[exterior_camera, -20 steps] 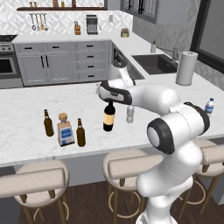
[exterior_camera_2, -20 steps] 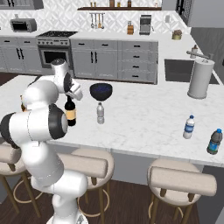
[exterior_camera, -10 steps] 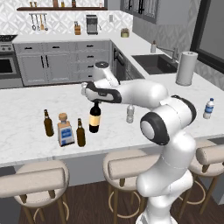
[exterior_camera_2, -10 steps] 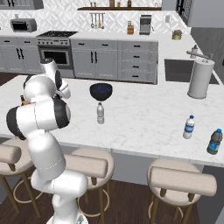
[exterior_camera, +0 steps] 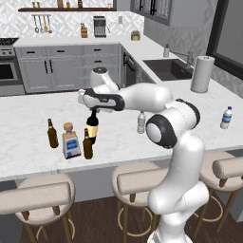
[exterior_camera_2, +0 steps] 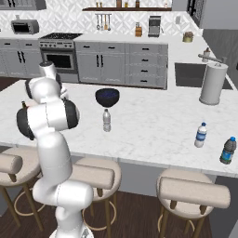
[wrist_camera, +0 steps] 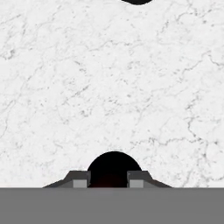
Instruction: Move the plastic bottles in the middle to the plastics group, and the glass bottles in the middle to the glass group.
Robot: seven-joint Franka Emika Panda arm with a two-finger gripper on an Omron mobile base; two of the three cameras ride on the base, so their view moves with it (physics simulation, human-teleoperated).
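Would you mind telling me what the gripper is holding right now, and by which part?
The gripper holds the dark wine bottle by the top of its neck; in the hand view the two fingertips sit either side of its dark top.

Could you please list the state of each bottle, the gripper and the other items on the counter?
Gripper: shut on wine bottle's neck.
Wine bottle: upright, held.
Front beer bottle: upright, free.
Square bottle: upright, stoppered.
Left beer bottle: upright.
Small pale bottle: upright, untouched.
Water bottle: upright, capped.
Paper towel roll: upright.
Bowl: upright.
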